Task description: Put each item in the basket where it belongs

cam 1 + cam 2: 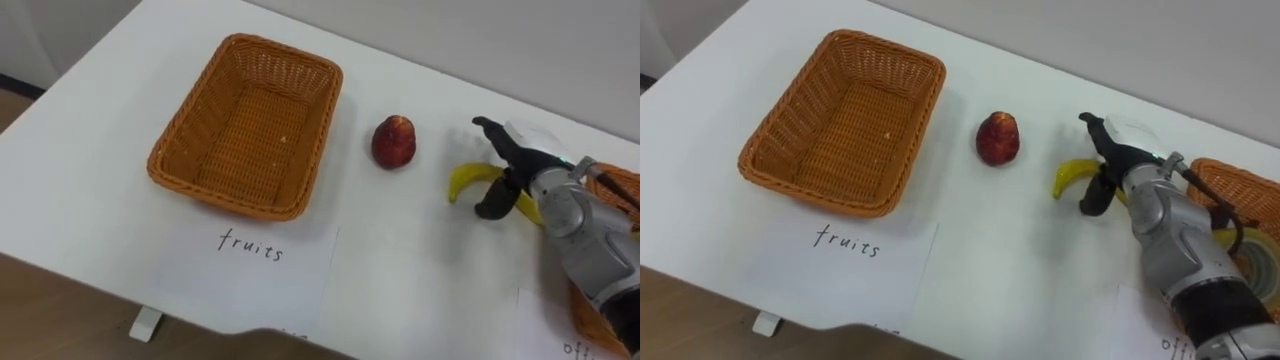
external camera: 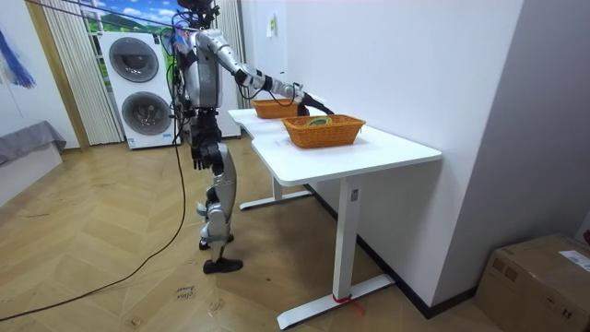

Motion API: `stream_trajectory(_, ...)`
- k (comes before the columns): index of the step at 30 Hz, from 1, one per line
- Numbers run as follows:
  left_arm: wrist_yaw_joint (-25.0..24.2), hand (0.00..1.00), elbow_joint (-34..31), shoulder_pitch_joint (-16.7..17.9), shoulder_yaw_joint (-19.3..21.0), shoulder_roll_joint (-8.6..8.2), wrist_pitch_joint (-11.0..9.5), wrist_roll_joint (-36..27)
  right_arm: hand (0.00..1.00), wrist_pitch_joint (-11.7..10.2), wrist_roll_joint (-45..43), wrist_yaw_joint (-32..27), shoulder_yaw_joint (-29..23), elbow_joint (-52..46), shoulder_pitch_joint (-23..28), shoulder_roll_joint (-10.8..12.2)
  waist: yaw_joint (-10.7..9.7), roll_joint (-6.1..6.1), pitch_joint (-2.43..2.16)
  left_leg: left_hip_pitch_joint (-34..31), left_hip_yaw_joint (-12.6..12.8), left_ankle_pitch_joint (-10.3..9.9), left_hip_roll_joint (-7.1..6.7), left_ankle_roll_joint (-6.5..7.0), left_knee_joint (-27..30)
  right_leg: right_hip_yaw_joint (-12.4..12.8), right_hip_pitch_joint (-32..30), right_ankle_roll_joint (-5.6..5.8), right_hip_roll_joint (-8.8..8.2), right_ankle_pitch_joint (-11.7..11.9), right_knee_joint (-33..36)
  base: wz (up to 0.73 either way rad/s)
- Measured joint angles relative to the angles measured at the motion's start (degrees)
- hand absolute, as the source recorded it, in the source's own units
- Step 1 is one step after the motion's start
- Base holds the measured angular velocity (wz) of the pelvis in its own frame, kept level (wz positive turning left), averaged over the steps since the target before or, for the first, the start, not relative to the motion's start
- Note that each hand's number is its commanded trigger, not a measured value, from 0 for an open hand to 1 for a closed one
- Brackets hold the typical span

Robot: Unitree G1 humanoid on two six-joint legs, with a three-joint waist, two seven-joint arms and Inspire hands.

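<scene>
Now the right hand (image 1: 527,158) is over the banana (image 1: 466,179) on the white bench (image 1: 420,270). Its fingers are spread apart, with one dark finger reaching past the far side of the fruit and the thumb on the near side. They straddle the banana and, as far as I can see, do not clamp it.

The banana lies flat between the red fruit (image 1: 394,141) and the office basket (image 1: 1215,170). Its long axis runs roughly across the bench from left to right. The free tip curves towards the robot's left, and the other end is hidden beneath the palm. The arm comes in from the lower right, so the hand crosses the banana's axis, which suits a pinch across its width.

The fruit basket (image 1: 285,52) stands empty, well apart to the left and beyond the red fruit, with a paper label (image 1: 250,262) in front of it. A carry would therefore go leftward and pass over or behind the red fruit. This is the nearer hand. The left hand (image 2: 198,155) hangs by the robot's side in the room view.

The banana is bright yellow, smooth and gently curved, and looks likely to roll or pivot if squeezed off-centre. The red fruit is rounded and mottled dark red, and it sits upright and untouched.
</scene>
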Motion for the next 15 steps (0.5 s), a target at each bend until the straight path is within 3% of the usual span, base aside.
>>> stream_trajectory(6, -0.1, 0.0, 0.06, -0.83, -1.51, 0.19, 0.13, -0.07, 0.0, 0.08, -1.05, 0.12, 0.22, 0.1, 0.0, 0.02, 0.88, 0.17, -0.05, 0.06, 0.06, 0.0, -0.01, 0.0, 0.12, 0.02, -0.01, 0.01, -0.02, 0.03, 0.0, 0.0)
stream_trajectory(7, -0.14, 0.0, 0.08, -0.86, -2.07, 0.31, 0.19, -0.4, 0.53, 0.09, -1.07, 0.16, 0.22, 0.07, -0.02, 0.02, 1.07, 0.23, -0.08, 0.06, 0.03, 0.01, -0.01, 0.0, 0.28, -0.01, -0.01, 0.01, -0.02, 0.03, -0.01, 0.0)
stream_trajectory(9, -0.2, 0.0, 0.34, -0.86, -2.14, 0.31, 0.34, -0.45, 1.0, 0.12, -1.37, 0.71, 0.21, 0.02, -0.22, 0.02, 1.17, 0.31, -0.12, 0.06, -0.14, 0.01, -0.03, 0.0, 0.38, -0.14, -0.01, 0.01, -0.03, 0.03, -0.03, 0.04)
stream_trajectory(15, -0.65, 0.0, 1.2, -0.85, -2.23, 0.41, 1.17, -0.46, 1.0, 0.43, -1.55, 2.1, 0.21, 0.03, -0.47, -0.02, 1.0, 0.66, -0.19, 0.03, -0.6, 0.03, -0.09, -0.04, 0.39, -0.57, 0.1, 0.01, -0.06, 0.03, -0.08, 0.02)
